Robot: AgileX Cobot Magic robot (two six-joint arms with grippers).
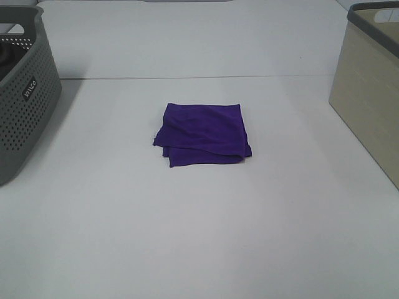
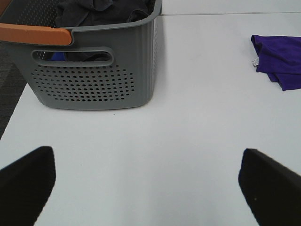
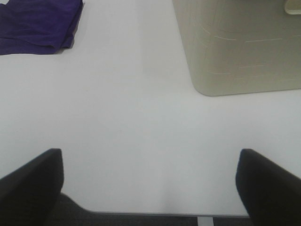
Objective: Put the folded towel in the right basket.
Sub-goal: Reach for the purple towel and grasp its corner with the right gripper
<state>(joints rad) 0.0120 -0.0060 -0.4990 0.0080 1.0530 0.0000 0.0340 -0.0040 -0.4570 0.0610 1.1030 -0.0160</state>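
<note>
Ahead of the left gripper (image 2: 148, 188), gaping wide and empty, a grey perforated basket (image 2: 94, 80) is sitting on the smooth white table (image 2: 188, 117). The soft purple folded towel (image 1: 202, 134) is lying farther ahead, between both arms. The right gripper (image 3: 149, 186), equally wide and empty, is facing the beige right basket (image 3: 240, 47).

Item count, by kind:

- Towels: one purple towel (image 1: 202, 134), folded.
- Baskets: two in total, made up of one grey perforated basket (image 1: 25, 106) and one beige basket (image 1: 368, 93).
- Tables: one white table (image 1: 199, 249).
- Grippers: two, the left gripper (image 2: 148, 186) and the right gripper (image 3: 149, 183). Each shows two dark fingers (image 2: 28, 183) in its own wrist view, four in all.
- On the grey perforated basket: one label (image 1: 29, 88) and one orange handle (image 2: 35, 35).
- Dark garments (image 2: 103, 12) in that basket: number cannot be determined.
</note>
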